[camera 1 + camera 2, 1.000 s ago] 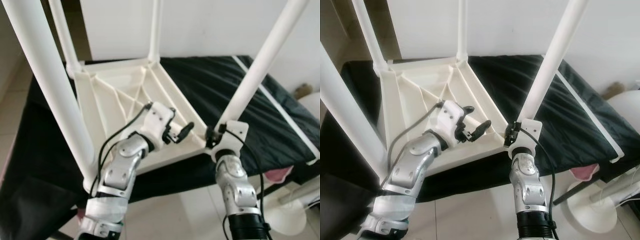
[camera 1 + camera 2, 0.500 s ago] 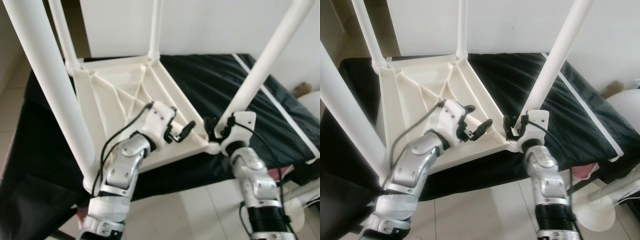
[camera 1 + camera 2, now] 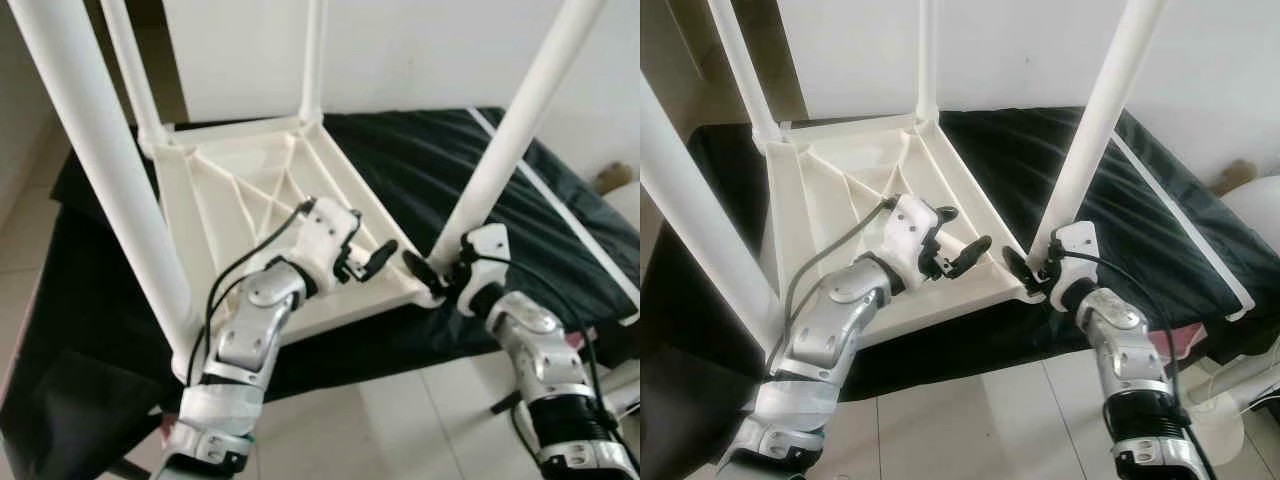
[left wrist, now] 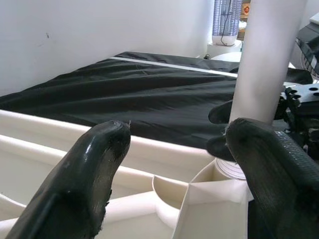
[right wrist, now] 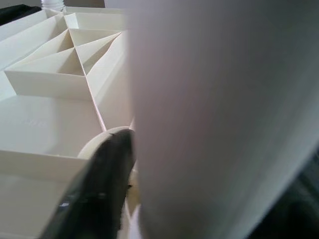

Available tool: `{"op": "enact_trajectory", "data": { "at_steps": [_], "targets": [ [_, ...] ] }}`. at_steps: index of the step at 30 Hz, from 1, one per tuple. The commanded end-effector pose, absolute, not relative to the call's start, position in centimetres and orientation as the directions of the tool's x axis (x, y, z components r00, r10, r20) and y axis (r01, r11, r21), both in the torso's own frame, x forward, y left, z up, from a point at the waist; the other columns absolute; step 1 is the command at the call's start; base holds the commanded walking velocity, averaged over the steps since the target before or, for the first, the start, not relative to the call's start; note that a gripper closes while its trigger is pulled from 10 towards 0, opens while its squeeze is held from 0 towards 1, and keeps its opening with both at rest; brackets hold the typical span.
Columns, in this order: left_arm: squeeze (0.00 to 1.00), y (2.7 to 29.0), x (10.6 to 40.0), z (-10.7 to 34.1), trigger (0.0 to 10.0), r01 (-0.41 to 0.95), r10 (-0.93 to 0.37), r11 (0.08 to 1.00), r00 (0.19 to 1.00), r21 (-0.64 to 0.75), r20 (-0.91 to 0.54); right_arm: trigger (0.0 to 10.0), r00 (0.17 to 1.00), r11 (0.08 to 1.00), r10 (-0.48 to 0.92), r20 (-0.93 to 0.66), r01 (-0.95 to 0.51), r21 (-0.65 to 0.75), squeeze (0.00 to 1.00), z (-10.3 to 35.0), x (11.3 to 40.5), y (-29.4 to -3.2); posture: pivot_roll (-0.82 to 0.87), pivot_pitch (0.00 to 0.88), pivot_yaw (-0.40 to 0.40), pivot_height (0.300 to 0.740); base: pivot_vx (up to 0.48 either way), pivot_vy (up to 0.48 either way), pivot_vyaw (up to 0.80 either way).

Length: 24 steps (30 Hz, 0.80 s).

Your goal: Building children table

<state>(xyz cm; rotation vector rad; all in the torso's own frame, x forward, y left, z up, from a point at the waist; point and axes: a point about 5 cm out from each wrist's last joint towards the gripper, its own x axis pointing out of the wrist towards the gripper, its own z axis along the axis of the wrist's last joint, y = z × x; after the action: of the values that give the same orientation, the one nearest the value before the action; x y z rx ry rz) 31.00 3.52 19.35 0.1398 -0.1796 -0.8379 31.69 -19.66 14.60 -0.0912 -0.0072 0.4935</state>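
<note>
The white children's table [image 3: 250,190] is seen lying upside down on a black-covered bed [image 3: 480,180], its near corner at the bed's front edge. Four legs are counted, all standing in their corner sockets, so the assembly is judged nearly done (seating and turning upright probably remain). The near-right leg [image 3: 1095,130] has the right end effector [image 3: 1032,272] open at its base. The left end effector [image 3: 372,262] is held open over the underside ribs, gripping nothing.

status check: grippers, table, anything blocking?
Right gripper open by near-right leg at its socket. Left gripper open over upturned tabletop. Nothing blocking.
</note>
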Motion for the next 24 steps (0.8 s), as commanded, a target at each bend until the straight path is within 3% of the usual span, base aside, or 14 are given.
{"op": "enact_trajectory", "data": {
  "at_steps": [1, 4, 5, 6, 24],
  "targets": [
    [0.0, 3.6, 31.4, 19.5, 10.0, 0.673, -0.697, 0.714, 0.708, 0.195, 0.109, 0.0, 0.86, 0.856, 0.51, -0.009, -0.508, -0.092, 0.0, 14.7, 31.8, -19.2, -0.01, 0.029, -0.047, 0.74, 0.0, 0.0, 0.0],
    [0.0, 3.6, 31.4, 19.5, 10.0, 0.672, -0.697, 0.714, 0.709, 0.195, 0.109, 0.0, 0.854, 0.85, 0.52, -0.013, -0.518, -0.096, 0.0, 14.6, 31.8, -19.3, -0.01, 0.029, -0.047, 0.74, 0.0, 0.0, 0.0],
    [0.0, 3.6, 31.4, 19.5, 10.0, 0.672, -0.696, 0.715, 0.709, 0.194, 0.109, 4.3, 0.856, 0.851, 0.517, -0.016, -0.516, -0.095, 0.0, 14.5, 31.7, -19.3, -0.01, 0.033, -0.047, 0.74, 0.0, 0.0, 0.0],
    [0.0, 3.6, 31.4, 19.5, 10.0, 0.674, -0.697, 0.714, 0.709, 0.191, 0.108, 10.0, 0.859, 0.854, 0.512, -0.016, -0.511, -0.093, 0.0, 14.5, 31.6, -19.4, -0.02, 0.035, -0.046, 0.74, 0.0, 0.0, 0.0],
    [0.0, 2.9, 30.9, 18.9, 10.0, 0.708, -0.728, 0.683, 0.679, 0.181, 0.093, 10.0, 0.942, 0.94, 0.334, 0.034, -0.331, -0.08, 0.0, 15.0, 30.4, -19.2, -0.06, 0.046, -0.025, 0.74, 0.0, 0.0, 0.0]
  ]
}}
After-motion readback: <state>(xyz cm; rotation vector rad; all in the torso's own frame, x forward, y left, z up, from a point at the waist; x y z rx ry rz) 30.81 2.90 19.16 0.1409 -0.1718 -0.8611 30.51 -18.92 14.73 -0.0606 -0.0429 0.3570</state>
